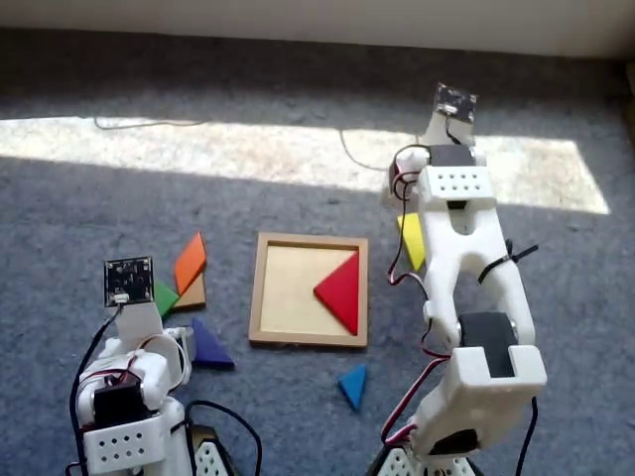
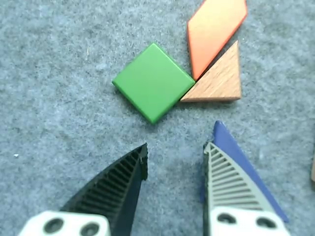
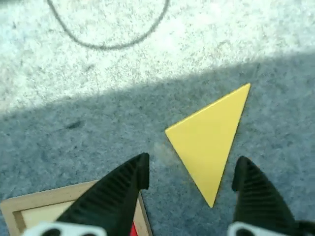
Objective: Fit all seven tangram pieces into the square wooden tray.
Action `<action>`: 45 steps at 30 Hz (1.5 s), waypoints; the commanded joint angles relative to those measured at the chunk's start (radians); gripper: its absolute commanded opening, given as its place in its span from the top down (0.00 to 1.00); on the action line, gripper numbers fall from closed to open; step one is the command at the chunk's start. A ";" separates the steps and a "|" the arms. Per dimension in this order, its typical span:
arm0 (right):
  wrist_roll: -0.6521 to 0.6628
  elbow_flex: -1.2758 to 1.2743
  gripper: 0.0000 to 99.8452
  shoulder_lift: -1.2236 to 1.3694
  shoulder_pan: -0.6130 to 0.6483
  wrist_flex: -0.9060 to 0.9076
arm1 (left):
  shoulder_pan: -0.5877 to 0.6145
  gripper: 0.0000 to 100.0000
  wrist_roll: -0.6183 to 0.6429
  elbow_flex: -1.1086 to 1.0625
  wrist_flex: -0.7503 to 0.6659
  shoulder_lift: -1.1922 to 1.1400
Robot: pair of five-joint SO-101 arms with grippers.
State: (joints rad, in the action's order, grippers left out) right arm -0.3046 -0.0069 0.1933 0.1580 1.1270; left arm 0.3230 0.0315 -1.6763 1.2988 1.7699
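The square wooden tray [image 1: 260,293] lies mid-carpet with a red triangle [image 1: 342,291] in its right half. In the left wrist view my left gripper [image 2: 175,150] is open above bare carpet, just short of a green square [image 2: 152,82]. An orange parallelogram [image 2: 215,30] and a wooden triangle [image 2: 220,80] touch the square, and a dark blue triangle [image 2: 235,152] lies partly under one finger [image 2: 227,182]. My right gripper [image 3: 192,164] is open over a yellow triangle [image 3: 211,137], beside the tray's corner [image 3: 19,206].
A small blue triangle [image 1: 352,385] lies alone in front of the tray. A thin cable [image 1: 149,124] runs across the sunlit strip of carpet at the back. The right arm [image 1: 466,258] stretches along the tray's right side, partly covering the yellow triangle [image 1: 411,241].
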 commanded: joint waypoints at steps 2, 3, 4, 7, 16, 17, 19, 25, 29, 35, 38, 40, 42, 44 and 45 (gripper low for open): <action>-0.115 0.048 0.59 -0.033 -0.007 0.002 | 0.008 0.81 0.003 -0.019 0.008 0.050; -0.123 0.050 0.59 -0.002 -0.007 0.005 | 0.008 0.81 0.003 -0.019 0.008 0.050; -0.129 0.053 0.59 0.030 -0.007 0.002 | 0.008 0.81 0.003 -0.019 0.008 0.050; -0.133 0.142 0.59 0.139 -0.007 0.016 | 0.008 0.81 0.003 -0.019 0.008 0.050; -0.186 0.516 0.59 0.430 -0.010 0.199 | 0.008 0.81 0.003 -0.019 0.008 0.050; -0.203 0.558 0.59 0.460 -0.012 0.226 | 0.008 0.81 0.003 -0.019 0.008 0.050; -0.210 0.636 0.59 0.513 -0.013 0.278 | 0.008 0.81 0.003 -0.019 0.008 0.050; -0.212 0.831 0.59 0.647 -0.016 0.395 | 0.008 0.81 0.003 -0.019 0.008 0.050; -0.212 0.926 0.59 0.708 -0.030 0.467 | 0.008 0.81 0.003 -0.019 0.008 0.050; -0.212 1.012 0.59 0.773 -0.031 0.507 | 0.008 0.81 0.003 -0.019 0.008 0.050; -0.212 1.015 0.59 0.788 -0.038 0.509 | 0.008 0.81 0.003 -0.019 0.008 0.050; -0.212 1.012 0.59 0.791 -0.039 0.509 | 0.008 0.81 0.003 -0.019 0.008 0.050; -0.212 1.012 0.59 0.791 -0.041 0.509 | 0.008 0.81 0.003 -0.019 0.008 0.050; -0.212 1.012 0.59 0.791 -0.041 0.509 | 0.008 0.81 0.003 -0.019 0.008 0.050; -0.212 1.012 0.59 0.791 -0.041 0.509 | 0.008 0.81 0.003 -0.019 0.008 0.050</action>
State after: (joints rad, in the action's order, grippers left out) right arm -0.5025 0.9567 1.0050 0.1366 1.6226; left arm 0.3230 0.0315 -1.6763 1.2988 1.7699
